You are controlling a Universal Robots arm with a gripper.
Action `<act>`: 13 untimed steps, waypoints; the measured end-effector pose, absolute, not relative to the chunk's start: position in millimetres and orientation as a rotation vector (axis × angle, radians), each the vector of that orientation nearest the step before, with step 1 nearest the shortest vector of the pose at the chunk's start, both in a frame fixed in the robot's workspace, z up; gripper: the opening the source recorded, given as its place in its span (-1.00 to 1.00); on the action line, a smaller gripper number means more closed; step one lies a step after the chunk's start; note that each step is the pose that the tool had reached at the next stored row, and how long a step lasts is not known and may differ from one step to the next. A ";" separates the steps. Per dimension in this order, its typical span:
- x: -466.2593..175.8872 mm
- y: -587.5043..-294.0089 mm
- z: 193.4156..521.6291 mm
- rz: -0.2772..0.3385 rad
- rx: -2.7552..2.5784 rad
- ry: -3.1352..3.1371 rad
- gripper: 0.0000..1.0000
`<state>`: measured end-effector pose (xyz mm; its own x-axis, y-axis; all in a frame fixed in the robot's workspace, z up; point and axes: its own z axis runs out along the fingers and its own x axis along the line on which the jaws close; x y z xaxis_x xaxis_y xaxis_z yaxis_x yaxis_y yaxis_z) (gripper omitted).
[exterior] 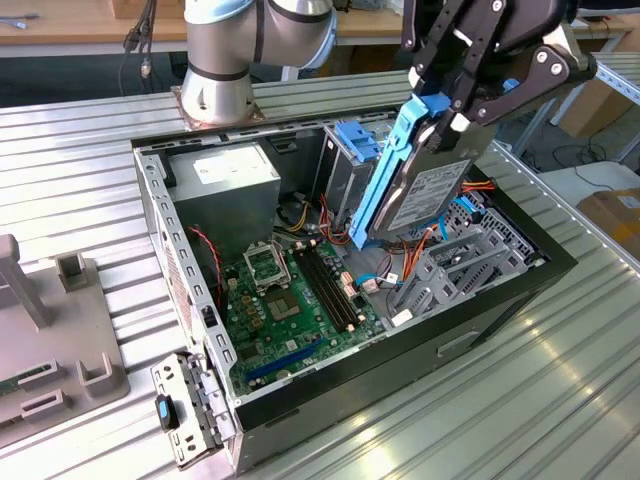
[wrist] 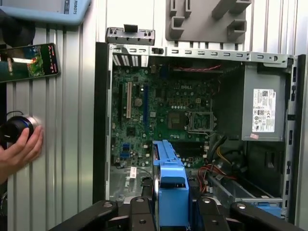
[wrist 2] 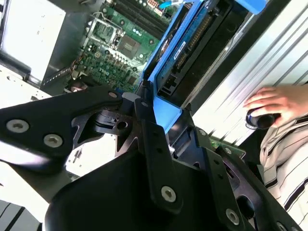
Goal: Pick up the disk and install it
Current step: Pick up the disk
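Observation:
The disk point(exterior: 428, 192), a grey metal drive with a white label in a bright blue carrier rail point(exterior: 392, 165), hangs tilted on edge above the open computer case point(exterior: 150, 215), over the side on the exterior view's right. My gripper point(exterior: 447, 108) is shut on the disk's upper end, its black fingers point(exterior: 470, 60) clamping both faces. In the second wrist view the disk point(wrist 2: 185, 45) slopes away from the black fingers point(wrist 2: 147, 127) toward the motherboard. In the first wrist view the blue carrier edge point(wrist: 172, 185) stands between the two fingers, over the case's drive area.
Inside the case lie a green motherboard point(exterior: 290, 310), a grey power supply point(exterior: 235, 180) and a metal bay topped by a blue bracket point(exterior: 355, 138). A grey fixture point(exterior: 50, 345) sits at the exterior view's left. A person's hand point(wrist: 19, 149) rests on a knob near a phone point(wrist: 29, 61).

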<state>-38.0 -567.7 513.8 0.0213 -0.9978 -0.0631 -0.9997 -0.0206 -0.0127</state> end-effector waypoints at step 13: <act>25.3 -588.9 512.3 0.056 -2.206 2.161 -0.27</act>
<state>25.3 -588.9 512.3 0.0211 -0.9978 -0.0632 -0.9997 -0.0203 -0.0126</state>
